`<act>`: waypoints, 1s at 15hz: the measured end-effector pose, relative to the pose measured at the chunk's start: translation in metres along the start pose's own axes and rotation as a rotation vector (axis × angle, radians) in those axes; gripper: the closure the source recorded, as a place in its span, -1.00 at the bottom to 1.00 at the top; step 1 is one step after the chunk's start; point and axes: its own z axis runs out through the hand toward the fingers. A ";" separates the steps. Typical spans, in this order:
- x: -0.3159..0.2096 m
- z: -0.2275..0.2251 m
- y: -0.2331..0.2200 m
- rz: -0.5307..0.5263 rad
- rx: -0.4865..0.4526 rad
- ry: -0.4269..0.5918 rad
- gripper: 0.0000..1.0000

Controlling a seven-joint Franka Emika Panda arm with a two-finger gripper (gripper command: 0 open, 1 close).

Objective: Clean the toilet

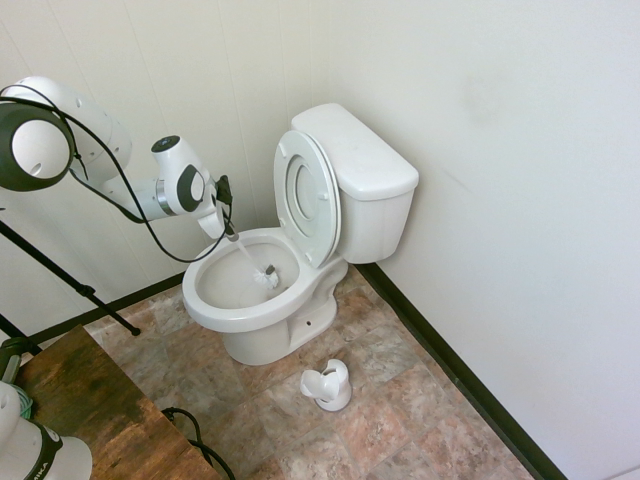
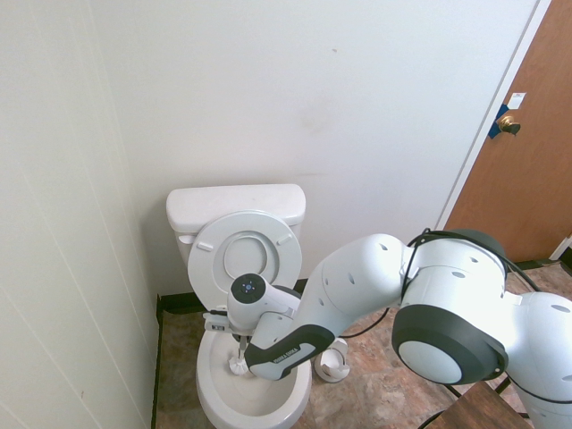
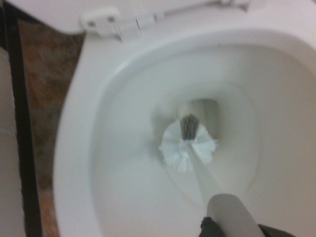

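Bathroom corner, stone-pattern tile floor (image 1: 400, 400), white walls. The toilet (image 1: 300, 260) stands against the back wall in the corner; its tank (image 1: 365, 180) has the flat lid in place, and the ring seat with its lid (image 1: 308, 195) is raised upright, leaning back against the tank. Bowl is open to view.

The gripper (image 1: 228, 228) hangs over the near-wall side of the bowl rim, pointing steeply down. Fingers are clamped tight on the handle of a white toilet brush (image 1: 262, 272) (the handle end disappears between the fingers in the first exterior view). The handle runs slanting down from the gripper into the bowl.

Brush head sits low inside the bowl, near the bottom. In the wrist view the white bristle head (image 3: 187, 144) with its grey core lies just at the edge of the drain opening, the pale handle rising toward the camera. Contact with the porcelain cannot be confirmed from any view (wrist picture is soft).

Second exterior view: the arm reaches across in front of the toilet (image 2: 237, 295), the gripper (image 2: 239, 344) is above the bowl and the brush head (image 2: 239, 364) is below it inside the rim.

On the floor, just beside the toilet base on the side away from the corner wall, stands the small white brush holder (image 1: 328, 385), apart from the pedestal. A brown wooden door (image 2: 527, 152) shows at the edge of the second exterior view, and a wooden table corner (image 1: 90, 400) in the first.
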 end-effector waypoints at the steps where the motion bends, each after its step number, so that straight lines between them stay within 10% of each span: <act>1: 0.001 0.004 0.017 -0.022 -0.038 -0.012 1.00; 6: 0.044 0.001 0.062 -0.068 -0.140 -0.063 1.00; 15: 0.095 0.007 -0.002 0.023 -0.004 -0.030 1.00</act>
